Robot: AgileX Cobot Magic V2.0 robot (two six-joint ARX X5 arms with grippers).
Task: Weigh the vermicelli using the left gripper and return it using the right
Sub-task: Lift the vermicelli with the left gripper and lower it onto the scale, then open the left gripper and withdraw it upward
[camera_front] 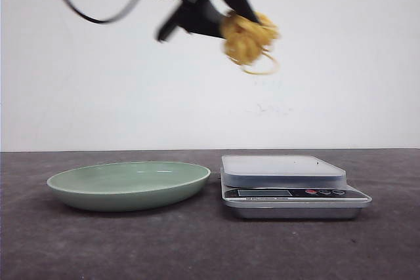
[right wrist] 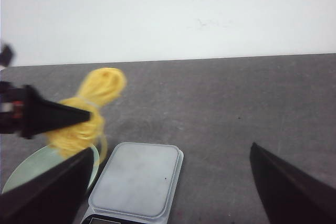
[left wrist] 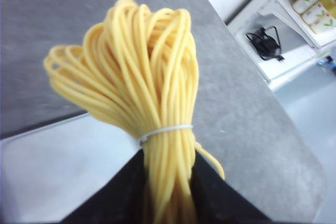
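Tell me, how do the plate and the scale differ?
The plate is round, pale green and dished; the scale is rectangular, silver-grey, with a flat top. The scale has a display and buttons on its front; the plate is plain. The noodles, held by the left gripper, hang above the scale, not the plate. Both sit side by side on the table, nothing on them.

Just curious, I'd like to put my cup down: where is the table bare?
Bare table lies in front of the plate and scale, and right of the scale. Only a narrow gap separates them. Overhead, the left gripper holds the vermicelli.
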